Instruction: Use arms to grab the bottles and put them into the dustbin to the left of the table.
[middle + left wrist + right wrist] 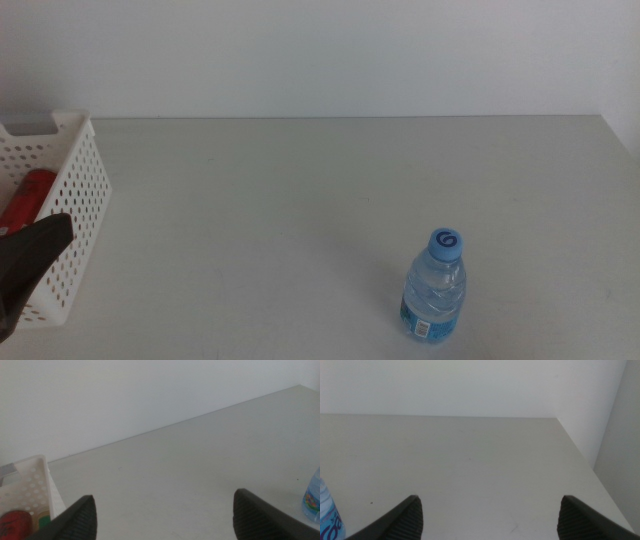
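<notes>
Blue-capped water bottle (pixel 435 297) far from left gripper (pixel 30 262).

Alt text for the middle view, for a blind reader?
A clear water bottle with a blue cap stands upright on the off-white table. At left, a white perforated dustbin holds a red can, with the left gripper beside it.

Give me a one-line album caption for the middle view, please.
Water bottle stands upright on the table; red can lies in the dustbin, left end effector beside it.
</notes>
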You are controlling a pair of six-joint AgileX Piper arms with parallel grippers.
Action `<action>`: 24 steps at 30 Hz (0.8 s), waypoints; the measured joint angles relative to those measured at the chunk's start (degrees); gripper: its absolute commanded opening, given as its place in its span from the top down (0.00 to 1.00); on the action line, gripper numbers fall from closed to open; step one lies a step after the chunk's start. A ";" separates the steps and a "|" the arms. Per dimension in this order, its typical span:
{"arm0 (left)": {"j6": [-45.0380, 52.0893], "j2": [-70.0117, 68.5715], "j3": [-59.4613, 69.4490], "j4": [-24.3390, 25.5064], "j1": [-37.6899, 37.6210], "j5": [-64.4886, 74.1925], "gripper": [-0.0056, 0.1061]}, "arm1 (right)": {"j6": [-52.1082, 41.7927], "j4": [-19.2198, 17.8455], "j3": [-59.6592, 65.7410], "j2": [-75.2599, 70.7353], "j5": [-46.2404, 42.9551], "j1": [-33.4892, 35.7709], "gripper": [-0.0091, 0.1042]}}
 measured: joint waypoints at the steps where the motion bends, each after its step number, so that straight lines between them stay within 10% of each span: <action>1: 0.00 0.00 0.00 0.00 0.06 0.00 0.11 | 0.00 0.00 0.00 0.00 -0.37 0.00 0.30; 24: 0.00 0.00 0.00 -0.05 0.31 0.00 0.11 | 0.00 -0.01 0.00 17.43 -13.74 0.05 0.30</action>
